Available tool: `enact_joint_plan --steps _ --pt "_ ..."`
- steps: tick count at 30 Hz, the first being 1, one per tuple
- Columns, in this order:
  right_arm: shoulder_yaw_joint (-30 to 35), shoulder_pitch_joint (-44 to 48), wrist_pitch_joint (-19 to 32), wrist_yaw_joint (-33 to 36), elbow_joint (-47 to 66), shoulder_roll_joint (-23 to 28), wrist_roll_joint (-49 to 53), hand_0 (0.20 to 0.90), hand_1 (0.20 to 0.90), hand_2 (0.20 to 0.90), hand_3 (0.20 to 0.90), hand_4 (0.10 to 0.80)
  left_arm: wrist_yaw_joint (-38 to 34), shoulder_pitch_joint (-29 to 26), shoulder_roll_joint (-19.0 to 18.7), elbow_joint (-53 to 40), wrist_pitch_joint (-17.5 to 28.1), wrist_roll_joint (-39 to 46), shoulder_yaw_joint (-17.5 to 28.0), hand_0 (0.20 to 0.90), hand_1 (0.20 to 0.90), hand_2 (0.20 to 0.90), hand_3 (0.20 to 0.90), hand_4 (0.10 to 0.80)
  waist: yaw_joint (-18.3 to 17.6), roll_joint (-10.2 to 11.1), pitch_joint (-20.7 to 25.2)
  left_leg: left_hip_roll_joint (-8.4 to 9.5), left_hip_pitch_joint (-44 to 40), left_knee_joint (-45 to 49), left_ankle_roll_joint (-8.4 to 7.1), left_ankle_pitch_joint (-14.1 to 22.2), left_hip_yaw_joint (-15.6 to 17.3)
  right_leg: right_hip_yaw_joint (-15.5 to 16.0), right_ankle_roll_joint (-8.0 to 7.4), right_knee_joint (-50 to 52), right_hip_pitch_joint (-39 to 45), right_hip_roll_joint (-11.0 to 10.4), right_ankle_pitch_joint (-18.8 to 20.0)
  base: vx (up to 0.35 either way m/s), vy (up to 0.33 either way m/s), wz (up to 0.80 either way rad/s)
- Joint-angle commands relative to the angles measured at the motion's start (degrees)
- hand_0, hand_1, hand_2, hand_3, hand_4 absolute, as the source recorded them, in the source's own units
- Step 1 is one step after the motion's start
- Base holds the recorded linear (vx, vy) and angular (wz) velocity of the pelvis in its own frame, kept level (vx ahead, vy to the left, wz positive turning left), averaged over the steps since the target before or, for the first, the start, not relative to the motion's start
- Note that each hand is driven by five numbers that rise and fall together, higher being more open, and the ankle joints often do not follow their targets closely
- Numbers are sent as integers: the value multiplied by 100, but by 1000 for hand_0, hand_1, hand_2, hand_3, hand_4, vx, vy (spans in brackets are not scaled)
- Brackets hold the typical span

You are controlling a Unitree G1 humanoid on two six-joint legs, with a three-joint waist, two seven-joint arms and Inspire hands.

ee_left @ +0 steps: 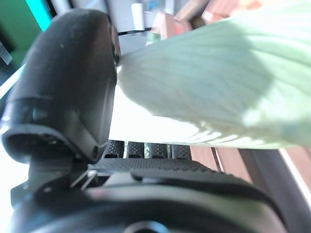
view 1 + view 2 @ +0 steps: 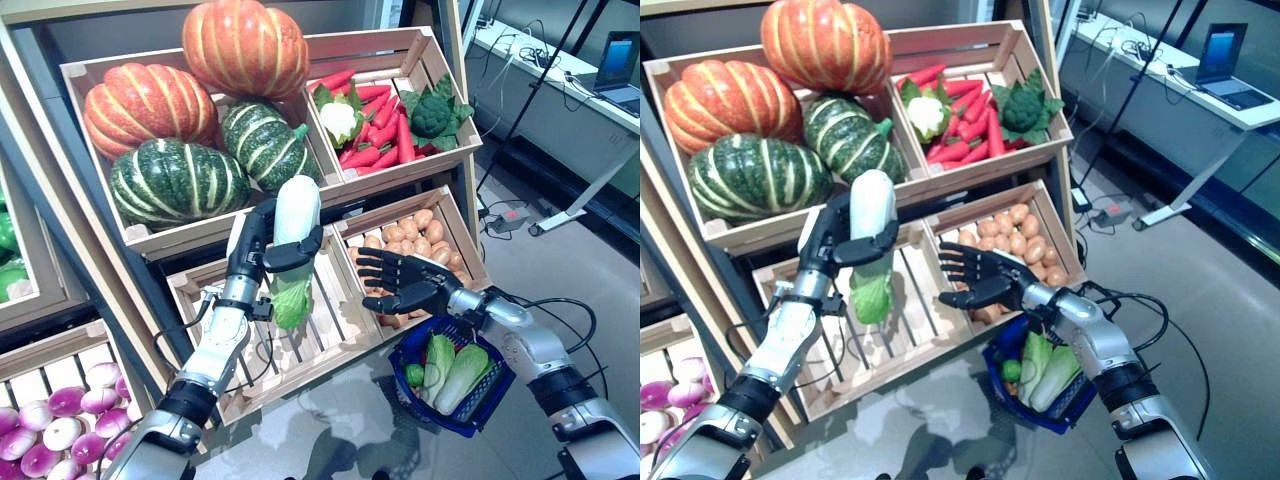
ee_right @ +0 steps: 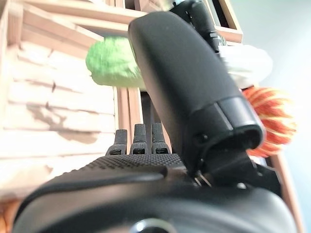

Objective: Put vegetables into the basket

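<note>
Your left hand (image 2: pixel 262 250) is wrapped round the white-stalked green-leafed cabbage (image 2: pixel 294 245); swing it over to your spread, empty right hand (image 2: pixel 400 283), then pass it across.

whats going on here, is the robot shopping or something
More or less. The robot stands at a wooden produce rack and its left hand is curled round a napa cabbage, held upright in front of an empty crate. The right hand is open, fingers spread, empty. A blue basket stands below the right forearm and already holds leafy greens.
</note>
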State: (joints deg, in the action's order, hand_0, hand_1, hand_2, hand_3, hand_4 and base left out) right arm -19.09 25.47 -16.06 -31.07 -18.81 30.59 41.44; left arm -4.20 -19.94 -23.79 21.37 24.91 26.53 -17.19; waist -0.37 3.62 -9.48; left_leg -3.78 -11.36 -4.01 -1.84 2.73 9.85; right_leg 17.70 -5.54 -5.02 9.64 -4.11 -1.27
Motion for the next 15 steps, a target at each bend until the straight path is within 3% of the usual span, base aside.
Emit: enact_joint_plan --steps 1,15 --pt "-29 498 175 -196 72 -210 731 900 900 900 900 800 442 -298 197 -558 873 541 -47 300 300 300 300 400 126 28 788 118 304 -99 -58 105 39 -112 46 2 -91 -105 87 0 0 0" --pt "-429 1371 -377 348 -278 -588 1288 900 900 900 900 800 1154 -271 602 -863 744 1218 -737 300 300 300 300 400 273 52 784 84 171 -99 -46 158 -17 -107 68 2 38 -69 74 10 -2 2"
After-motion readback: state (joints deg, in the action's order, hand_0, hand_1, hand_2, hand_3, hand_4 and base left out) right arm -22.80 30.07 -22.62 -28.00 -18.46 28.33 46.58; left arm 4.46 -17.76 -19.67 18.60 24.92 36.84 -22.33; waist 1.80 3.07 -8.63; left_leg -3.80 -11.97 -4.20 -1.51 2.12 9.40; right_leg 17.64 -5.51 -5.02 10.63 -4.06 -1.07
